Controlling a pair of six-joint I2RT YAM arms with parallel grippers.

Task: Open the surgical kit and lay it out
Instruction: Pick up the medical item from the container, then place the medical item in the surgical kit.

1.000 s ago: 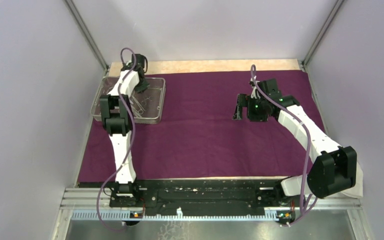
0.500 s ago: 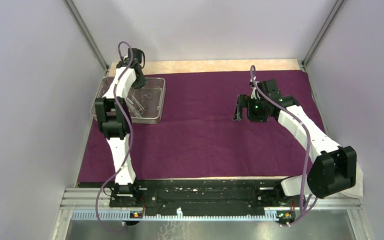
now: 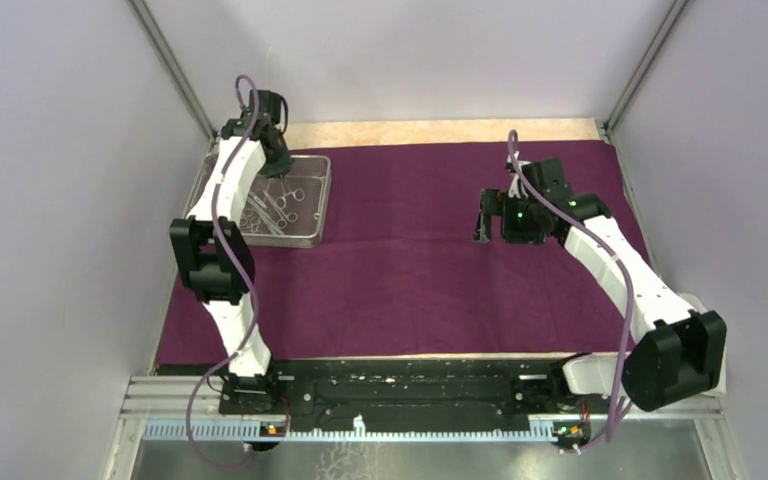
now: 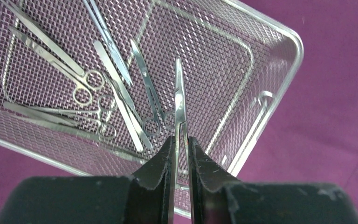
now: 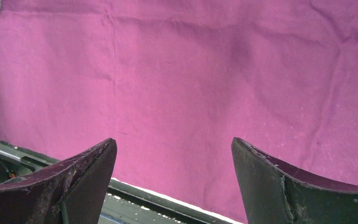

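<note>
Perhaps above tray (image 4: 266, 56), left gripper (image 4: 181, 142) pinching instrument (image 4: 179, 93)

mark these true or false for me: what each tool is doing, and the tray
1. The left tool is shut on an instrument. True.
2. The right tool holds tweezers. False: it is open and empty above the cloth.
3. The tray is empty. False: other instruments lie in it.
4. The tray sits on the cloth. True.
</note>
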